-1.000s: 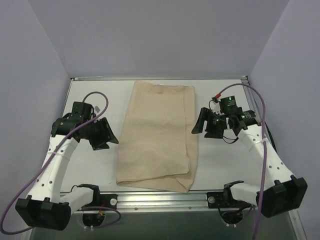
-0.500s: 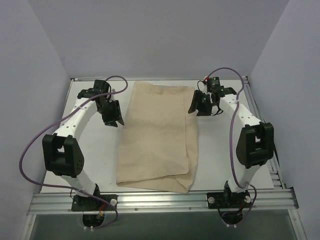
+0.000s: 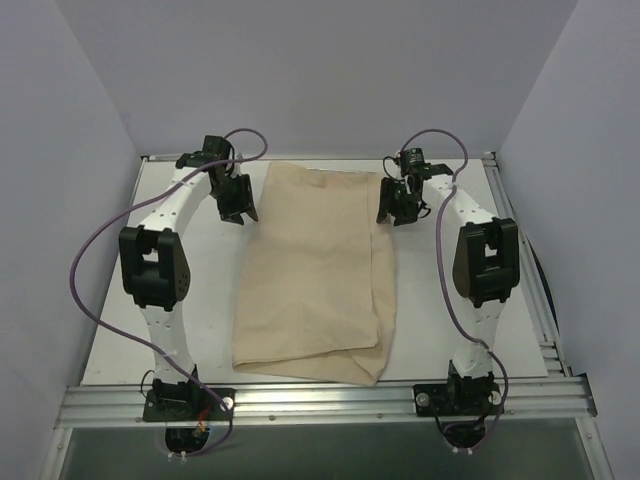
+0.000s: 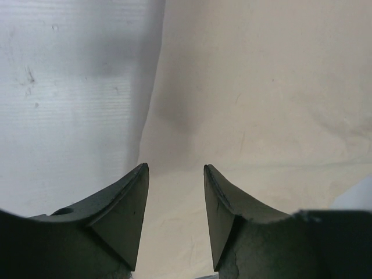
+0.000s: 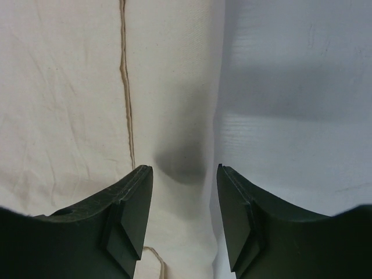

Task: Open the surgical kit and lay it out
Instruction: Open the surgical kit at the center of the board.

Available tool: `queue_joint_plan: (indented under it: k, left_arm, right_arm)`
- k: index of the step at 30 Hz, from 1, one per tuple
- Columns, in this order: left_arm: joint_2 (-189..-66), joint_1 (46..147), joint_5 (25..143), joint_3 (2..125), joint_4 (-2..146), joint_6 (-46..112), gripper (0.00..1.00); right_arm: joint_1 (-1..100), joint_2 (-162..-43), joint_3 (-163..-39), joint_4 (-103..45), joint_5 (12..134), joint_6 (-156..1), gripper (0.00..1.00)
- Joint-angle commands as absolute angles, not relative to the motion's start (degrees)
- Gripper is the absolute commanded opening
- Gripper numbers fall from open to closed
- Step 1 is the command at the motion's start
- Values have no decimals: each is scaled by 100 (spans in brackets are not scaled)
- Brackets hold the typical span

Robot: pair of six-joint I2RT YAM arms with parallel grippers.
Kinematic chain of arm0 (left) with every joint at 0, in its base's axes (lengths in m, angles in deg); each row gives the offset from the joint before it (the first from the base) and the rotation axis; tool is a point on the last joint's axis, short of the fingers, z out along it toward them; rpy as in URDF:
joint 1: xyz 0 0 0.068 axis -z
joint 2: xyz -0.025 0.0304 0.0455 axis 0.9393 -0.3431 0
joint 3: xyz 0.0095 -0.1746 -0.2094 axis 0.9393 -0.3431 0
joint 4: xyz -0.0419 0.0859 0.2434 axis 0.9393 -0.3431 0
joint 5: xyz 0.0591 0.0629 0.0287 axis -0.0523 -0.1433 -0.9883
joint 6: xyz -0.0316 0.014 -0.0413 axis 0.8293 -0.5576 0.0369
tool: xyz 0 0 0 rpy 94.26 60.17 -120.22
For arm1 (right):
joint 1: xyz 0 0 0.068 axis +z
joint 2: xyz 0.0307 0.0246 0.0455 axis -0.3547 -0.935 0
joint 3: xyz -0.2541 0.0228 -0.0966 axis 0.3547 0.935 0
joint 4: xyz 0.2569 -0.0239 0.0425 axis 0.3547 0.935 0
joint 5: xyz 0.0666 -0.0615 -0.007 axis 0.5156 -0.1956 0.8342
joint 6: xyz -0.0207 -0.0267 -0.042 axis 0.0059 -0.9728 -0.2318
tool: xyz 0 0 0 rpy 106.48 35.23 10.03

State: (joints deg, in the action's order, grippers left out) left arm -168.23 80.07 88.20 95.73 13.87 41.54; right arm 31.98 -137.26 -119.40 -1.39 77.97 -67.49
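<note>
Grippers poised at the wrap's far edges

Both black two-finger grippers, left (image 3: pixel 241 210) and right (image 3: pixel 393 212), hover with fingers parted and nothing between them. Each straddles a side edge of the beige folded cloth wrap (image 3: pixel 315 270), which lies lengthwise down the middle of the white table (image 3: pixel 190 300). The trouble, I'd judge, lies in the pinch. Close too shallow and a fingertip slides off the edge. Catch several layers rather than the top flap and the whole bundle drags instead of opening. Pull unevenly and it skews. No clear tray or metal instruments show anywhere; presumably they are folded inside. From the wrist views I cannot tell whether the fingertips touch the cloth, nor how many layers sit beneath them.
</note>
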Motion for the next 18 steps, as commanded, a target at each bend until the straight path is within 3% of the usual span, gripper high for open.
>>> queue_joint_plan:
  k: [1,5,7,11,15,18]
  left_arm:
    - [-17183,7917,8909,10143,1493,4049,52]
    - [-17675,7890,9119,10416,1598,4164,51]
    - [-17903,7873,9207,10495,1633,4216,46]
    - [-18185,7820,9383,10679,1826,4339,36]
    - [-18519,7820,9532,11056,1880,4410,24]
    - [-18800,7820,9542,11382,1827,4471,23]
  right_arm:
    - [3141,-13863,-12195,101,7666,-6929,48]
    - [3124,-14187,-12318,40,7824,-6938,39]
    - [3115,-14337,-12432,31,7833,-6930,22]
    - [3115,-14566,-12740,48,7789,-6851,4]
    - [3115,-14794,-13082,57,7754,-6780,0]
    - [3115,-14988,-13372,57,7736,-6745,0]
